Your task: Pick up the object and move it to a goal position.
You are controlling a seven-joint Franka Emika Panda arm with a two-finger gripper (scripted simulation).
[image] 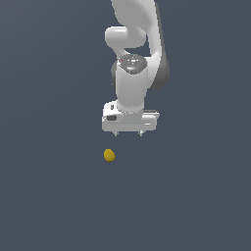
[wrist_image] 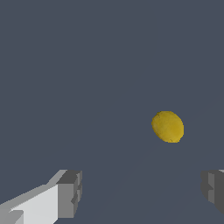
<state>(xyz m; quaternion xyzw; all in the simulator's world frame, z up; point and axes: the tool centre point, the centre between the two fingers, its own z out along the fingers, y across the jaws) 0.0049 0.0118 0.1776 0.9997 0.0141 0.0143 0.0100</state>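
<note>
- Both views are flat simulator renders, evenly and rather dimly lit, with a uniform dark slate-blue background.
- No cast shadows show on the ground in either view.
- The white arm (image: 131, 59) has soft shading, brighter on the exterior view's left and grey along its right edge, with no harsh glare.
- The yellow ball (wrist_image: 168, 127) shows mild mottled shading and no highlight.
- Edges look slightly soft and jagged from low resolution; no lens distortion or focus blur appears.
</note>
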